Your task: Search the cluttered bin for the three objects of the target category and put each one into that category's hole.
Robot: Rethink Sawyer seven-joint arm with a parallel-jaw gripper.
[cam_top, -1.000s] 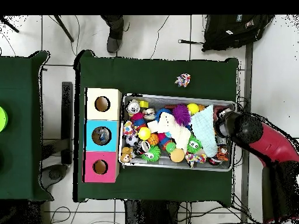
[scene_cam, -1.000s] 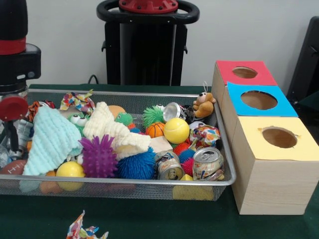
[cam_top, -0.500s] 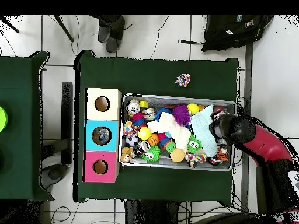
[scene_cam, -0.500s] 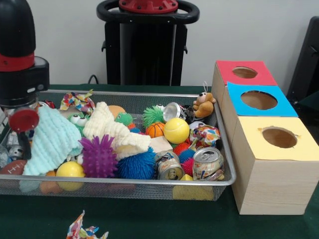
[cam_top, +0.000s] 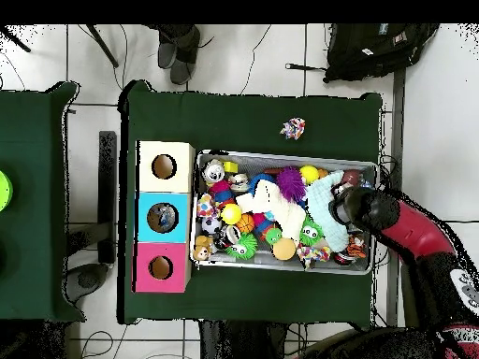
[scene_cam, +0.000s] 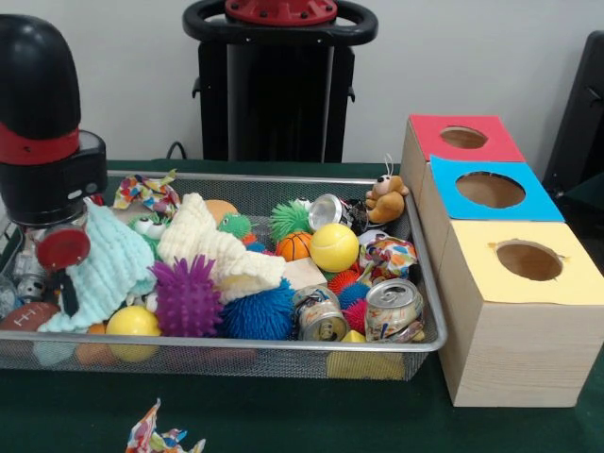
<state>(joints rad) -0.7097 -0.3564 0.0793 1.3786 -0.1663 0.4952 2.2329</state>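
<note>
The wire bin [scene_cam: 236, 347] [cam_top: 285, 155] is heaped with toys. Three crushed cans show: one [scene_cam: 393, 310] at the front right, one [scene_cam: 319, 314] beside it, one [scene_cam: 327, 211] at the back. Among them lie a yellow ball [scene_cam: 334, 247], a purple spiky ball [scene_cam: 186, 297], a blue spiky ball [scene_cam: 259, 314], a mint knit cloth [scene_cam: 109, 264] and a cream knit cloth [scene_cam: 203, 241]. My gripper [scene_cam: 61, 283] [cam_top: 348, 208] is down at the bin's left end, against the mint cloth, its tips hidden. The sorting box has red [scene_cam: 462, 138], blue [scene_cam: 490, 190] and yellow [scene_cam: 528, 260] holes.
A plush monkey [scene_cam: 385, 199] leans in the bin's back right corner near the red hole. A small brown football [scene_cam: 26, 316] lies under the gripper. A crumpled patterned wrapper [scene_cam: 156, 439] [cam_top: 294, 128] lies on the green table outside the bin.
The arm has slid from the bin's left edge inward over the mint cloth and come lower. Nothing in the bin but the mint cloth has visibly shifted.
</note>
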